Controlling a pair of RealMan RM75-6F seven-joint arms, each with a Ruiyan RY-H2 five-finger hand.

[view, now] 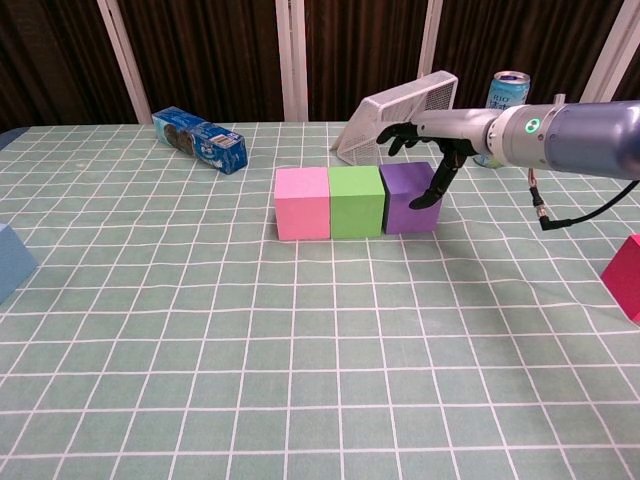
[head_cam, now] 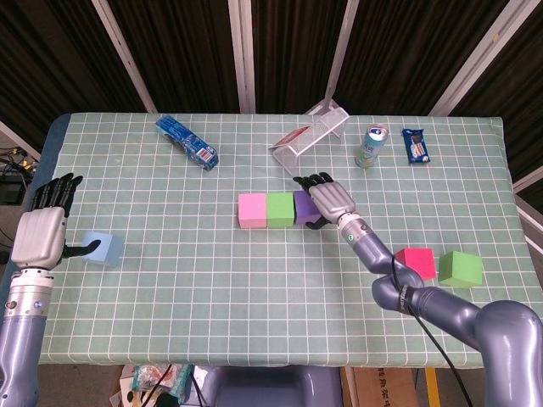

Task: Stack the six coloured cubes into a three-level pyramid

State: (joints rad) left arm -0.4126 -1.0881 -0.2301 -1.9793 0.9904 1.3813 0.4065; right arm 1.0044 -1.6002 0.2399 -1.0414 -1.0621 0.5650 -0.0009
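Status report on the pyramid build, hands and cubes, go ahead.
Right hand open around purple cube, grip unconfirmed. Left hand open beside blue cube. Base row of three set: pink cube, green cube, purple. Nothing stacked. No obstruction.
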